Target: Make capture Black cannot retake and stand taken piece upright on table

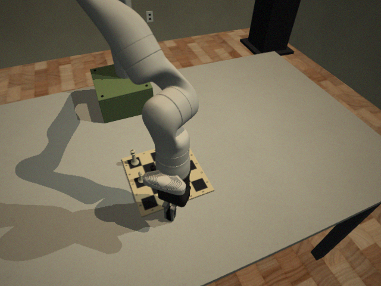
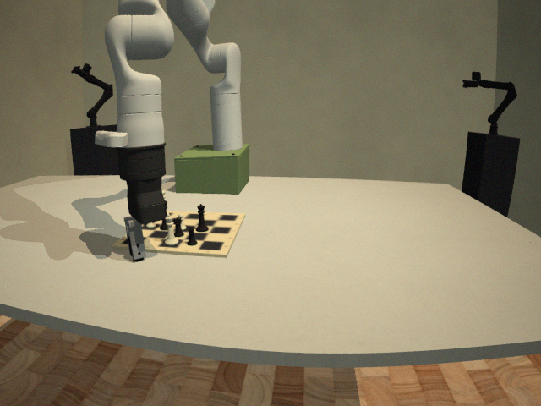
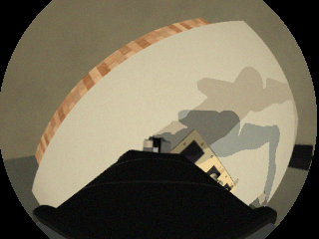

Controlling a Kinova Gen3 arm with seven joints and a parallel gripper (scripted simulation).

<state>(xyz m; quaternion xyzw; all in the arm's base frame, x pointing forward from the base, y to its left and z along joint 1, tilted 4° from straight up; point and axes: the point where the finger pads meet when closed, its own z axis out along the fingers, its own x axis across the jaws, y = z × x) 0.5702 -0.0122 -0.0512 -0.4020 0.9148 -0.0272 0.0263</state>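
We see the pincer (image 2: 136,249) low beside the chessboard (image 2: 226,244), closed on something we cannot identify.

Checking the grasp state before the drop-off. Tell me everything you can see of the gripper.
The gripper is a dark, boxy two-finger unit under a black wrist collar, with grey fingers pointing down and slightly tilted. It hangs low at the chessboard's near-left corner, fingertips close to the table just off the board edge; contact cannot be judged. It is shut on something, but the fingers hide it, so the piece cannot be identified.
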